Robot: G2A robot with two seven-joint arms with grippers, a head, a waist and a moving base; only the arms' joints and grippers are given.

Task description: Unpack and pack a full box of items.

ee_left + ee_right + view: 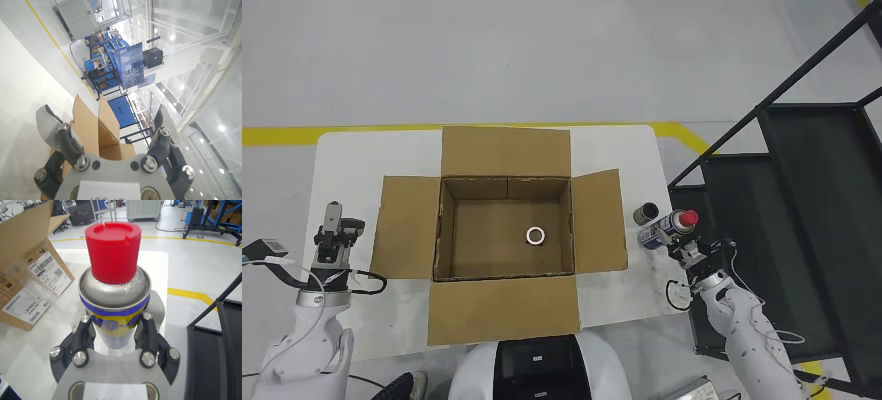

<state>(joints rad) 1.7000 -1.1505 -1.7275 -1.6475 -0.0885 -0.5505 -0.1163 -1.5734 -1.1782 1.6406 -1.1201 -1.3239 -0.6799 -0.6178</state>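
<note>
Silver spray can, red cap, blue-and-yellow label, body clamped tight in right claw, left claw spread wide, holding nothing.

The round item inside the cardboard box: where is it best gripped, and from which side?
Grip the round item across its top edge, coming straight down from above. It shows a circular top, so it probably stands upright, and the walls of the cardboard box block any approach from the side. The open left gripper is free.

Open cardboard box, small roll inside; red-capped spray can near right flap.
</note>
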